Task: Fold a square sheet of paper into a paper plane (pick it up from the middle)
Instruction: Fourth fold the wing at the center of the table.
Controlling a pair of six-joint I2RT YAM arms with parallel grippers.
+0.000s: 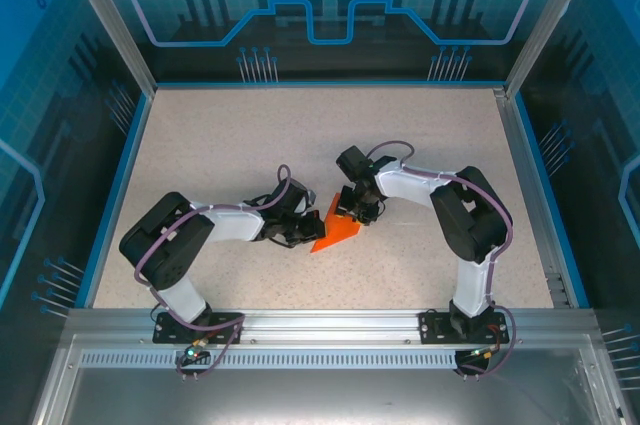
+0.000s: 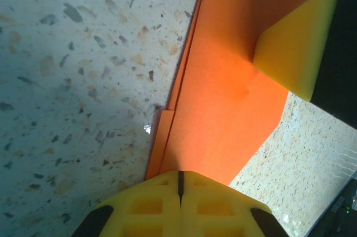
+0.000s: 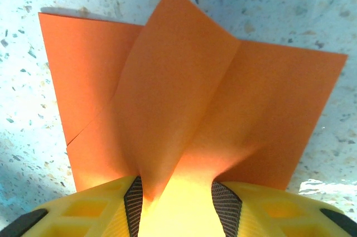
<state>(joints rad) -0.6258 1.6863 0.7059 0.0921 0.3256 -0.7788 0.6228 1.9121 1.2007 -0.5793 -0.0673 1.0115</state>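
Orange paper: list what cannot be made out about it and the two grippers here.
- Left wrist: the orange paper runs past the top edge; the shut left gripper hides whether it pinches the near tip.
- Right wrist: the right gripper, part open around a raised ridge, covers that ridge's base and the near edge.
- Top external: the paper is too small to count folds, and both grippers overlap it.

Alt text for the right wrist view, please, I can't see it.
The right hand has a raised ridge of the creased orange paper sheet between its open yellow fingers; the rest lies spread on the speckled table.
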